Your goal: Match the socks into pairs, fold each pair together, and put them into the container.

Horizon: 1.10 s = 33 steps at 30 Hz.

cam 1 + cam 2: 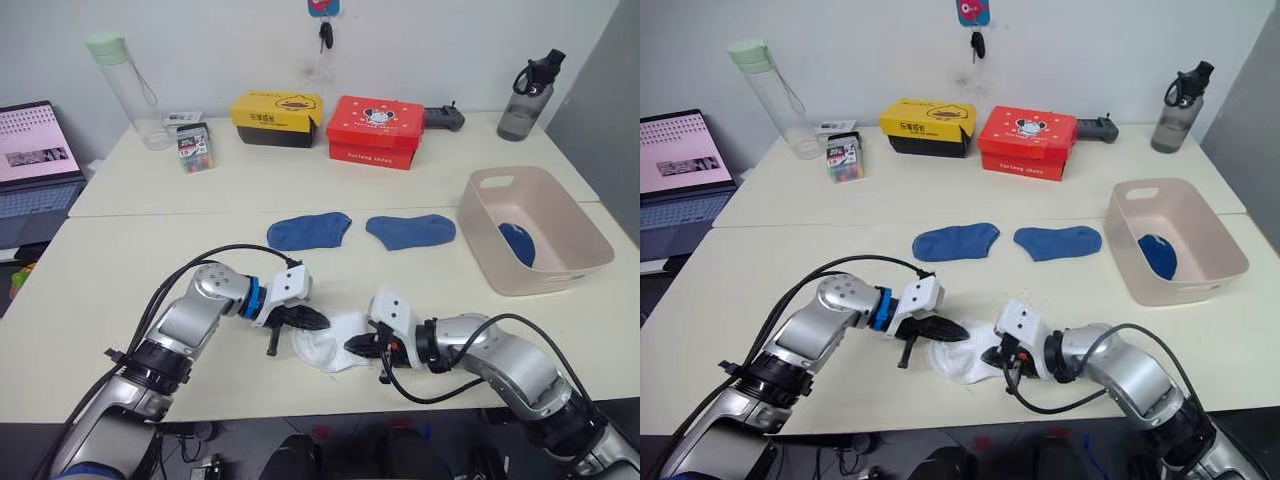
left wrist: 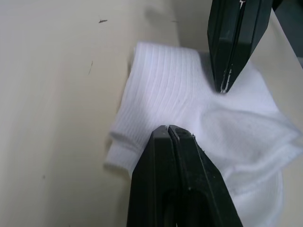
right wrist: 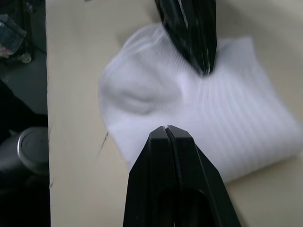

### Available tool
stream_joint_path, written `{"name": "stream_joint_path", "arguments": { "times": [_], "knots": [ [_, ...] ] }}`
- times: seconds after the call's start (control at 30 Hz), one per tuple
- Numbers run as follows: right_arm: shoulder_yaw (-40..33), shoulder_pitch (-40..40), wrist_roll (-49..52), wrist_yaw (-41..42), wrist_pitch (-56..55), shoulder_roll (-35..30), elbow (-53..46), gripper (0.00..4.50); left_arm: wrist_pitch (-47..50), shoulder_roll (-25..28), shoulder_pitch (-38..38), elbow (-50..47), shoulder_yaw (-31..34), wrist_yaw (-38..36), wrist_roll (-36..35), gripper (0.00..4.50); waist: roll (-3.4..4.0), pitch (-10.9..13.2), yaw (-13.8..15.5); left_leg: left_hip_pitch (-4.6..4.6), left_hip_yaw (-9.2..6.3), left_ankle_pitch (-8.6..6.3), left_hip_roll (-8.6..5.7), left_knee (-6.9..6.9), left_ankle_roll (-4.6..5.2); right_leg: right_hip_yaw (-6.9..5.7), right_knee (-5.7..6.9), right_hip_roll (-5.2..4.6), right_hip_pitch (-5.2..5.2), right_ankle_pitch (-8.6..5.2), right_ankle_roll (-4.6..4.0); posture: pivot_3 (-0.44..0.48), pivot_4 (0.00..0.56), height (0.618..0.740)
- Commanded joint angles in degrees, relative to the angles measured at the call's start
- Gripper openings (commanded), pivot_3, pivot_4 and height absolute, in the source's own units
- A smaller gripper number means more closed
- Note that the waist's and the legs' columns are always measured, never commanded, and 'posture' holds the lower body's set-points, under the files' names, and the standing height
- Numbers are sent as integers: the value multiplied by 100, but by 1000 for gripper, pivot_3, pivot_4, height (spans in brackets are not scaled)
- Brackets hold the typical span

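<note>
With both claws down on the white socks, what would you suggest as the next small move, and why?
Probably lift the folded white socks a little off the table towards the container. The left claw and right claw are both shut with tips on the bundle, and it already looks folded.

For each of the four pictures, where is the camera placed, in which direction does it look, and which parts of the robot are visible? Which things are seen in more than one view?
Left eye view: on the head, looking forward and down at the table; both arms, left gripper, right gripper, white socks, blue socks, container.
Right eye view: beside it, same scene, slightly shifted.
Left wrist view: looks along the shut left fingers onto the white socks; the right gripper is opposite.
Right wrist view: along the shut right fingers, same socks, left gripper opposite.
Shared: all views show the white socks and both grippers.
</note>
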Motion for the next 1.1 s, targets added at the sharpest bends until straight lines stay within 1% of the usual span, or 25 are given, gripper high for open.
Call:
{"name": "stream_joint_path", "arguments": {
  "times": [0.03, 0.13, 0.27, 0.33, 0.43, 0.57, 0.63, 0.77, 0.87, 1.0, 1.07, 1.1],
  "knots": [
    [48, 145, -8, 252, -37, -308, -414, 8, -89, 55, 121, 61, 146, 143, 72, 0, 0, -1, 3, 0, -1, 0, 0, 2, 0, -1, 0, -1, 2, 0, 0, 0, 150, 726],
    [-167, 270, 62, 241, -89, -376, -639, 8, -174, 52, 169, -98, 289, 112, -96, 0, -1, -1, -2, 1, -2, 0, 1, 1, 0, -2, -1, 0, 3, 0, 0, 0, 150, 726],
    [-953, 515, 401, 25, 32, -274, -828, 8, 427, -93, 8, -652, 588, 28, -753, 0, -4, 1, -1, -2, -4, 0, 2, 2, 0, -4, 1, 0, 3, 0, 0, 0, 150, 726],
    [-1155, 583, 442, -74, -24, -220, -899, 8, 600, -83, -35, -835, 569, -34, -863, 0, -4, 1, -1, -5, -4, 0, 0, 6, 0, -4, 0, -1, 3, 0, 1, 0, 150, 726],
    [-1290, 598, 171, -513, -68, -134, -986, 8, 845, -46, -27, -1041, 322, -267, -927, 0, -3, 0, -2, -4, -4, 0, 1, 3, 0, -5, 1, 0, 3, 0, 1, 0, 150, 726],
    [-1269, 555, 240, -519, 48, -96, -921, 8, 248, -66, 83, -647, -104, -297, -340, 0, -3, 0, -8, -2, -1, 0, 1, 1, 0, -3, 0, 0, 3, 0, 1, 0, 150, 726],
    [-1264, 433, 378, -602, 547, -35, -818, 8, -29, -31, 101, -332, -212, -252, -89, 0, -3, 0, -14, -1, -1, 0, 2, 1, 0, -3, 1, 1, 3, 0, 1, 0, 150, 726],
    [-1566, 395, 722, -614, 845, 154, -758, 8, -199, 141, 220, -190, -100, -359, -76, 0, -3, 1, -8, -2, -4, 0, 2, 1, 0, -4, 0, 1, 3, 0, 0, 0, 150, 726],
    [-1926, 414, 1161, -593, 1264, 256, -710, 615, -223, 344, 358, -260, -29, -414, -110, 0, -3, 0, -21, -1, -3, 0, 3, -1, 0, -2, 0, 1, 3, 0, 0, 0, 150, 726],
    [-2317, 288, 1779, -711, 2101, 483, -550, 2059, -134, 428, 573, -432, 57, -380, -165, 0, 0, -1, -19, 1, -4, 0, 3, -2, 0, -2, 1, 1, 4, 0, 0, 0, 150, 726],
    [-2349, 209, 1944, -748, 2435, 503, -499, 2769, -132, 447, 663, -480, 92, -352, -154, 0, 0, -2, -20, 2, -3, 0, 3, -2, 0, 0, 1, 1, 5, 0, 0, 0, 150, 726],
    [-2315, 167, 1972, -795, 2545, 522, -460, 3193, -143, 448, 691, -481, 95, -332, -130, 0, 0, -2, -18, 2, -3, 0, 3, -2, 0, 0, 1, 1, 5, 0, 0, 0, 150, 726]
  ]
}}
